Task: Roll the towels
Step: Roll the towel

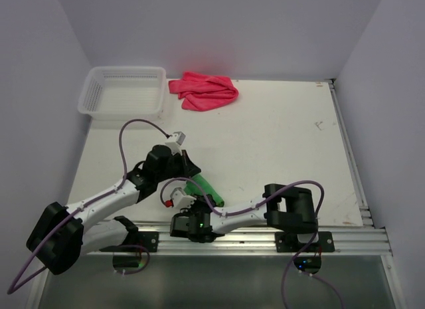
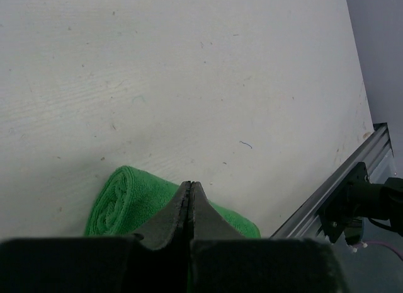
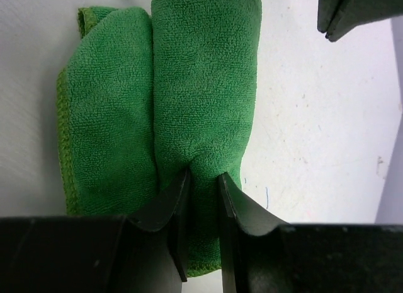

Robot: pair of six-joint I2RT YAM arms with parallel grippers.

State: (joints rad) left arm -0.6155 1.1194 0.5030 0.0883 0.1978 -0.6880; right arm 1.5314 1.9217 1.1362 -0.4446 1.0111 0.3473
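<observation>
The green towel lies near the table's front edge, part rolled. In the right wrist view its roll lies beside a flat flap. My right gripper is shut on the near end of the roll, pinching the cloth between its fingers. My left gripper is shut with nothing in it, its tips just over the far end of the green towel, where the spiral shows. The same left fingertips show at the top right of the right wrist view. The pink-red towel lies crumpled at the table's far edge.
A white mesh basket stands at the far left corner, beside the pink-red towel. An aluminium rail runs along the front edge, close to the green towel. White walls close in the table on the left, back and right.
</observation>
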